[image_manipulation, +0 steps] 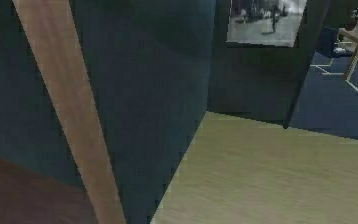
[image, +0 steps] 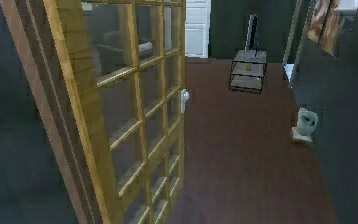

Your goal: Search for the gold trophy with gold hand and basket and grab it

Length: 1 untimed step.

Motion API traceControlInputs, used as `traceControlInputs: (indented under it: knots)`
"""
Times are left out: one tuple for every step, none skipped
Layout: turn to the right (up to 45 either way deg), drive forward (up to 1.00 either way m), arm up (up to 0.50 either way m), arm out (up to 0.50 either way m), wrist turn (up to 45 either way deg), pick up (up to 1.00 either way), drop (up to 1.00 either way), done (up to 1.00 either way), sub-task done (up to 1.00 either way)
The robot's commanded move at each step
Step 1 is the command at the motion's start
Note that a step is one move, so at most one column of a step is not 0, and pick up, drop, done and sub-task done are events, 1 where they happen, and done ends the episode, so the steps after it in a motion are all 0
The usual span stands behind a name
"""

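I'm only searching: a light wooden glass-paned door [image: 137, 100] stands frame left; finding and grabbing the trophy lie ahead. I cannot tell the gripper's state.

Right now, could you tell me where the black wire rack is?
The black wire rack stands right of centre in the forward view, on the dark floor past the glazed wooden door.
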Motion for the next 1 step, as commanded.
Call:
traceControlInputs:
  knots:
    - [0.0, 0.1, 0.0, 0.0, 0.0, 0.0, 0.0, 0.0, 0.0]
